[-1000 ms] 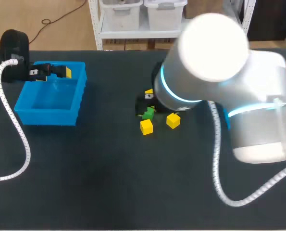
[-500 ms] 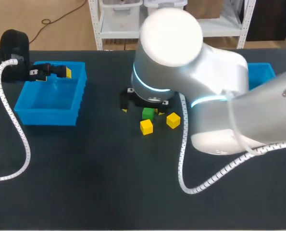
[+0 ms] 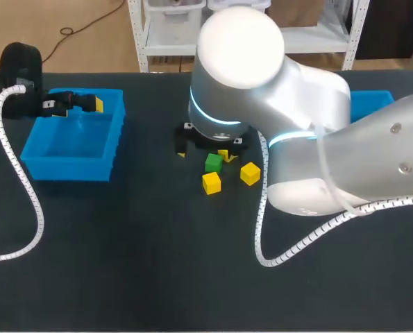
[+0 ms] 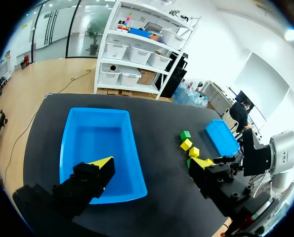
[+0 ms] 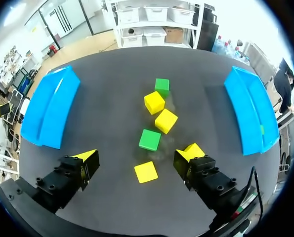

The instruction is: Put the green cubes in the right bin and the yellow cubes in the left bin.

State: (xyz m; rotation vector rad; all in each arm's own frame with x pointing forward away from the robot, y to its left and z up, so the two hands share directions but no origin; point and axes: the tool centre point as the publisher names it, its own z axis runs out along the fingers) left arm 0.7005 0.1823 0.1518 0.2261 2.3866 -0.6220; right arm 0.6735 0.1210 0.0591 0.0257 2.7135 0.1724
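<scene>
Cubes of green and yellow lie loose on the black tabletop (image 3: 157,263) at the centre of the head view. They sit between the two blue bins and inside neither. A green cube (image 3: 214,163) sits in the middle of the group. One yellow cube (image 3: 211,182) is just below it in the frame, and another yellow cube (image 3: 250,173) is to its right. The right arm (image 3: 262,90) enters from the right of the frame and reaches past the middle, so its bulk hides the upper part of the group.

In the right wrist view, the right end effector (image 5: 141,154) hangs above the cubes. Its fingers are spread wide and grip nothing. The nearer green cube and the nearest yellow one show on the tabletop between the two yellow tips. A far green cube (image 5: 162,85) lies farthest ahead of the fingers. A pair of yellow cubes (image 5: 160,111) lies between it and the nearer green one.

The left bin (image 3: 67,168) stands at the upper left of the head view. The left end effector (image 3: 74,104) hangs over its far rim. The left wrist view shows these fingers also wide apart and empty, with the bin's interior below them. The right bin (image 3: 373,104) shows only as a blue corner at the upper right, behind the right arm.
</scene>
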